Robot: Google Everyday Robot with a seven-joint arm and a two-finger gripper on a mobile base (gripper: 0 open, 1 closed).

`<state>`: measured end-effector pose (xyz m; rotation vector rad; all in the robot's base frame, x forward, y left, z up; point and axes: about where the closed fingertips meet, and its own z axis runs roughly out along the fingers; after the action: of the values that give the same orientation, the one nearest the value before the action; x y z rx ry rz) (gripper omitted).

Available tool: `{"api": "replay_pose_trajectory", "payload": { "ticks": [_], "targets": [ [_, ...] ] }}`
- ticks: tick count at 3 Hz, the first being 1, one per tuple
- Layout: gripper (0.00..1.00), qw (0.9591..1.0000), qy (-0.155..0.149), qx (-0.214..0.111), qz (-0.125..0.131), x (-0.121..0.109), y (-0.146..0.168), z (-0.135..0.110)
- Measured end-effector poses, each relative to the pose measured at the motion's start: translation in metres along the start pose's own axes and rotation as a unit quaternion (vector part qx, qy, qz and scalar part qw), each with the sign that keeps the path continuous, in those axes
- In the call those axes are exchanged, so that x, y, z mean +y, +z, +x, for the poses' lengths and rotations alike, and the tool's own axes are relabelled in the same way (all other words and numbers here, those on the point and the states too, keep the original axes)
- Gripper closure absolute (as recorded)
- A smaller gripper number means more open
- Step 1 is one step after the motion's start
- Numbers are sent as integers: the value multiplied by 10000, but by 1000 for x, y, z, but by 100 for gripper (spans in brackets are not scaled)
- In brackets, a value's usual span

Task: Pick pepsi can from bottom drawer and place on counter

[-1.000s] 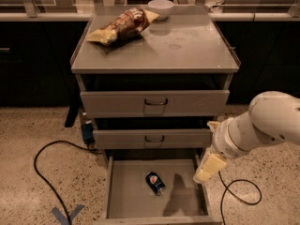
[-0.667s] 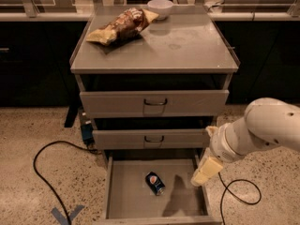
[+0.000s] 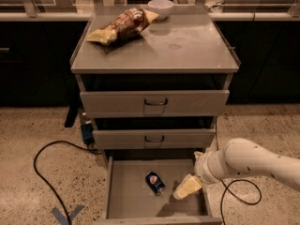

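The pepsi can point(image 3: 155, 183) lies on its side on the floor of the open bottom drawer point(image 3: 126, 200), near the middle. My gripper point(image 3: 187, 187) hangs over the drawer's right part, a little to the right of the can and apart from it. The white arm point(image 3: 248, 162) comes in from the right. The counter point(image 3: 187, 46) is the grey cabinet top above, with a chip bag and a bowl at its back.
A yellow-brown chip bag point(image 3: 121, 26) and a white bowl point(image 3: 161, 8) sit on the counter's back part. Two closed drawers with dark loop handles point(image 3: 155, 102) are above the open one. A black cable point(image 3: 47, 172) loops on the speckled floor at left.
My arm and gripper have moved left and lower, closer to the can in the bottom drawer. The can has not moved.
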<state>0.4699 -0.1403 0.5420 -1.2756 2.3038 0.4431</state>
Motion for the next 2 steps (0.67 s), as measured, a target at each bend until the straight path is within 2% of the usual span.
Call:
{"api": "replay_pose_trajectory", "payload": {
  "ticks": [1,2],
  "targets": [
    [0,9984,387,-401,-66,-8,53,18],
    [0,9960,581,-656,-174,-14,91,33]
  ]
}}
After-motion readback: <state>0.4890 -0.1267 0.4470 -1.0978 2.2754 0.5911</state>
